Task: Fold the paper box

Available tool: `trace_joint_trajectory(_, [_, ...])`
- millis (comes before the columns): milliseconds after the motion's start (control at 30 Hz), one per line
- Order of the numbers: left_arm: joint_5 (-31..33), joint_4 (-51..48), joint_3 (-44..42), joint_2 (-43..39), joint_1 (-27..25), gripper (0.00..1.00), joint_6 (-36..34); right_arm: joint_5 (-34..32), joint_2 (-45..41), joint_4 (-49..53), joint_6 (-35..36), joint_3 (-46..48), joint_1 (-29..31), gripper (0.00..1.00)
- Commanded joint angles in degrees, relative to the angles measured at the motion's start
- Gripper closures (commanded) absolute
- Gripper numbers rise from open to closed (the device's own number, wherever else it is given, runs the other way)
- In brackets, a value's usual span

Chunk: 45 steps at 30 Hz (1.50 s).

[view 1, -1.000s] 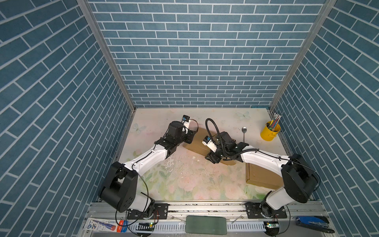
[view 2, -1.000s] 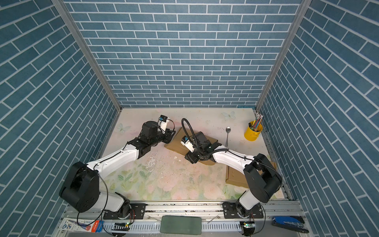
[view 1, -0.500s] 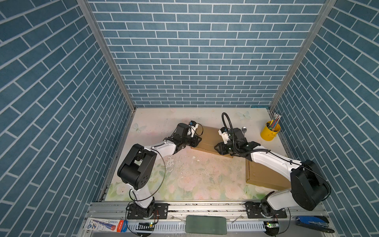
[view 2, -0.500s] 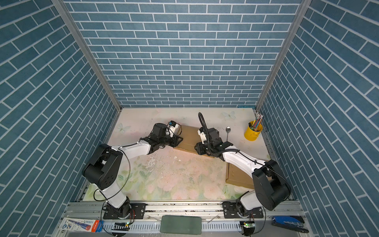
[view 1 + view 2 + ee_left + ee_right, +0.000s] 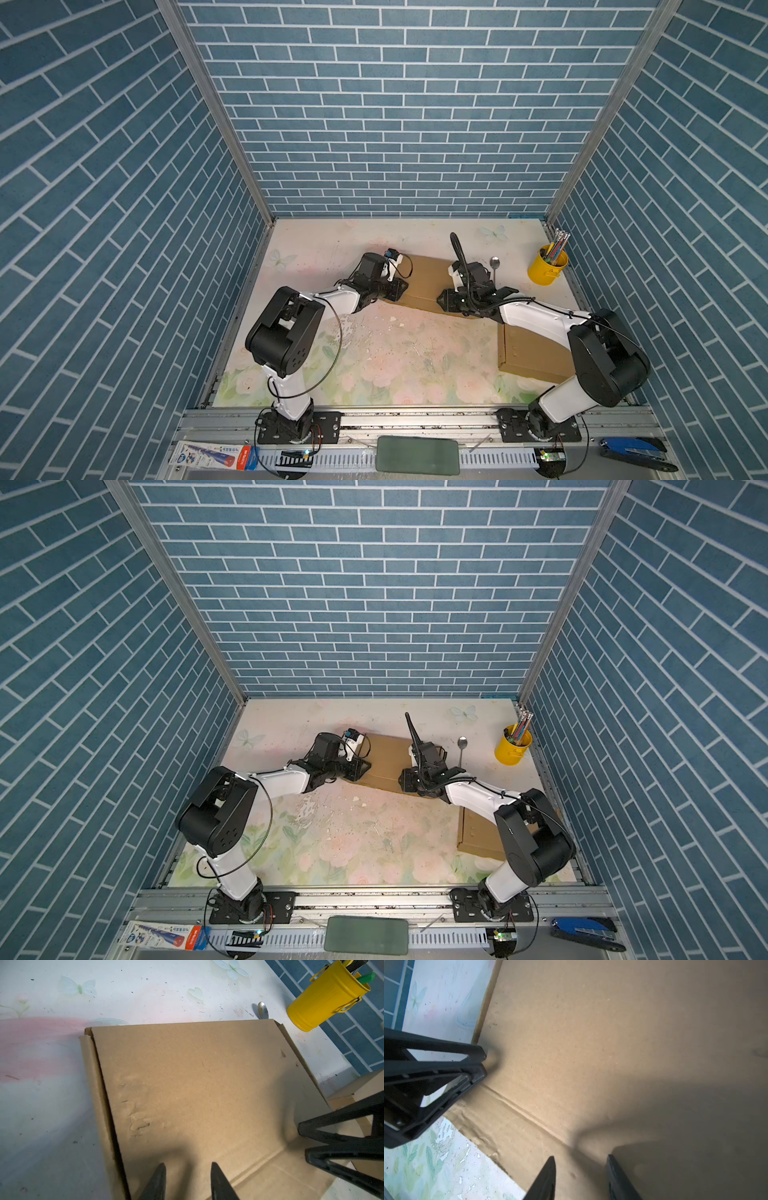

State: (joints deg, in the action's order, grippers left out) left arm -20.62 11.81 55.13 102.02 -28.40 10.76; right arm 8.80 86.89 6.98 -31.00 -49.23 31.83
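Observation:
The paper box (image 5: 424,277) is brown cardboard lying flat at the middle of the mat, seen in both top views (image 5: 386,757). Its broad top panel (image 5: 197,1084) has a crease near the front edge and a narrow flap along one side. My left gripper (image 5: 395,289) is at the box's left end, open, its tips (image 5: 188,1167) over the panel with nothing between them. My right gripper (image 5: 445,300) is at the right end, also open, with its tips (image 5: 581,1158) on the cardboard beside the crease. Each wrist view shows the other gripper's fingers (image 5: 475,1064) touching the panel.
A yellow cup of pens (image 5: 547,269) stands at the back right, with a spoon (image 5: 494,266) lying left of it. A second cardboard box (image 5: 530,349) lies under the right arm at the right edge. Blue brick walls close in three sides.
The right gripper has shifted right and its jaws have narrowed. The left arm has drawn its elbow in. More of the box's top shows between the two grippers.

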Motion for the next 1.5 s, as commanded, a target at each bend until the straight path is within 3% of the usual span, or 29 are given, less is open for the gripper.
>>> trace_joint_trajectory(0, [1.3,-5.9,2.3,-2.8,0.3,0.54,-0.7,-3.4,-7.0,4.8,0.6,0.0,-4.0,0.51])
trace_joint_trajectory(200, [2.2,-10.6,7.3,-4.3,1.3,0.42,-2.5,-10.1,-13.9,11.1,4.9,-1.3,-9.7,0.4])
trace_joint_trajectory(233, [2.8,-11.5,8.3,-4.1,1.9,0.4,-2.9,-11.5,-14.6,12.6,4.3,-2.0,-10.4,0.36])
trace_joint_trajectory(267, [3.2,-12.3,9.1,-3.7,2.7,0.39,-3.0,-12.1,-15.0,14.3,2.5,-2.5,-11.3,0.2])
trace_joint_trajectory(333, [2.6,-13.7,11.3,-2.4,4.4,0.37,-2.9,-7.0,-14.8,13.7,2.3,-2.1,-14.1,0.12])
trace_joint_trajectory(467, [2.2,-17.1,16.0,1.5,5.8,0.31,-4.0,6.0,-10.7,10.1,0.5,-2.4,-19.0,0.24])
trace_joint_trajectory(567, [1.3,-20.6,18.7,3.7,6.1,0.24,-5.9,9.8,-7.4,8.1,0.4,-2.8,-19.3,0.22])
trace_joint_trajectory(800, [-5.4,-25.4,21.7,8.9,8.2,0.18,-7.0,19.3,1.7,2.7,0.4,-2.4,-21.1,0.18])
trace_joint_trajectory(900, [-7.9,-24.7,22.1,11.5,8.1,0.18,-6.2,18.7,4.9,0.8,-0.2,-2.3,-21.1,0.22])
trace_joint_trajectory(1033, [-8.1,-24.8,22.3,14.1,8.4,0.25,-6.4,19.9,9.1,-0.4,-0.8,-2.5,-21.2,0.34])
trace_joint_trajectory(1100, [-8.3,-25.2,22.2,14.7,8.6,0.28,-6.6,20.8,9.4,-1.0,-1.2,-2.3,-21.2,0.34])
trace_joint_trajectory(1300, [-9.5,-26.2,22.7,16.9,10.4,0.34,-6.4,26.2,8.6,-3.7,-3.4,-1.2,-22.9,0.08])
trace_joint_trajectory(1467, [-10.8,-31.7,26.8,21.0,11.7,0.41,-6.4,29.8,10.2,-6.6,-6.8,-0.1,-24.3,0.01])
